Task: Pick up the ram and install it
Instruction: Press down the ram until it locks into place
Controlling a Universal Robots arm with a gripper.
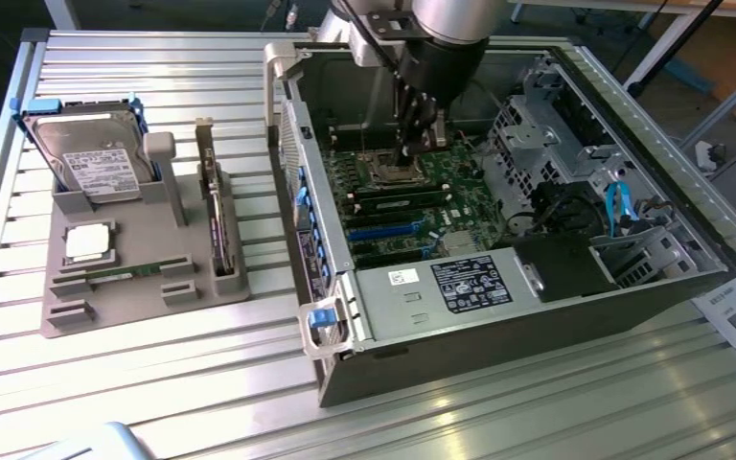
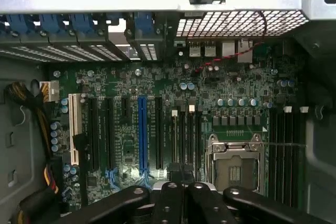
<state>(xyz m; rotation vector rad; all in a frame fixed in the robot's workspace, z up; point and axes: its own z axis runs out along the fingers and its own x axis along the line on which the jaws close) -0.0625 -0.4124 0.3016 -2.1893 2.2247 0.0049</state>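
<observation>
My gripper [image 1: 409,151] reaches down inside the open computer case [image 1: 675,240], just above the motherboard [image 1: 401,206] beside the processor socket [image 1: 387,172]. In the wrist view the gripper [image 2: 181,174] is shut, its black fingers [image 2: 163,198] pressed together with nothing visible between them. It hangs over the black memory slots [image 2: 186,135] next to the socket [image 2: 233,163]. A thin green ram stick [image 1: 123,275] lies flat in the grey holder [image 1: 87,316] on the exterior view's left, far from the gripper.
The holder also carries an upright hard drive [image 1: 93,158], a square silver processor chip [image 1: 87,242] and a long thin board [image 1: 221,225] standing on edge. The case walls, drive cage [image 1: 535,134], power supply [image 1: 451,287] and cables [image 1: 617,206] crowd the gripper. The table is slatted aluminium.
</observation>
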